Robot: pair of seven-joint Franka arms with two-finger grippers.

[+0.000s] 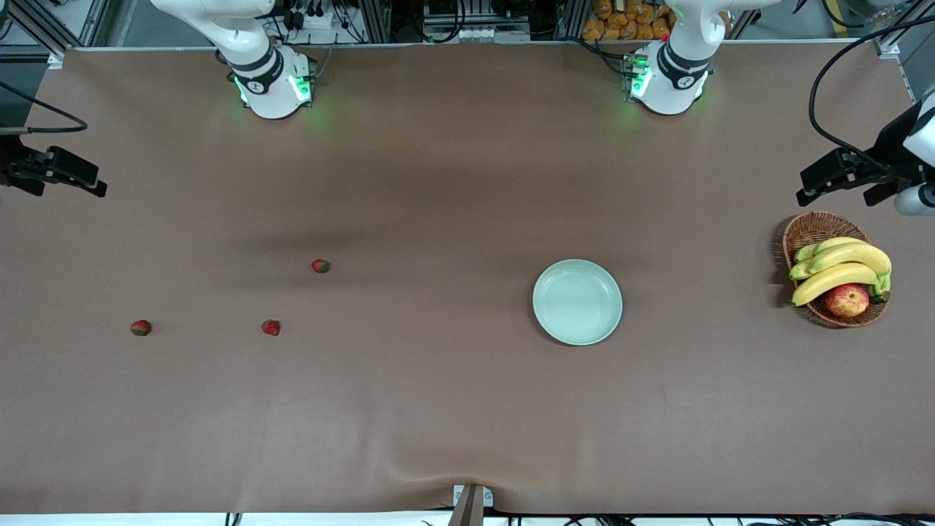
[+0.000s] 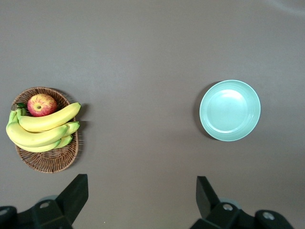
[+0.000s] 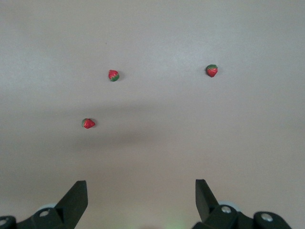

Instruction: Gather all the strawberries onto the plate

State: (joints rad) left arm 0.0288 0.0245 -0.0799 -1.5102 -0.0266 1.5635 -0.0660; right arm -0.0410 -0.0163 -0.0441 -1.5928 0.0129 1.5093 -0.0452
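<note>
Three strawberries (image 1: 271, 327) on brown table (image 1: 438, 402); plate (image 1: 577, 302) apart; both claws released, waiting.

Three small red strawberries (image 1: 320, 266) (image 1: 271, 328) (image 1: 141, 328) lie scattered well apart from the empty mint-green plate (image 1: 577, 302).

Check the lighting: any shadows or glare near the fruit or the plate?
Front view: soft dark shadow band on the brown table beside the farthest tiny red strawberry. Left wrist view: mild sheen on the round mint-green plate. Right wrist view: faint shadow streaks.
</note>
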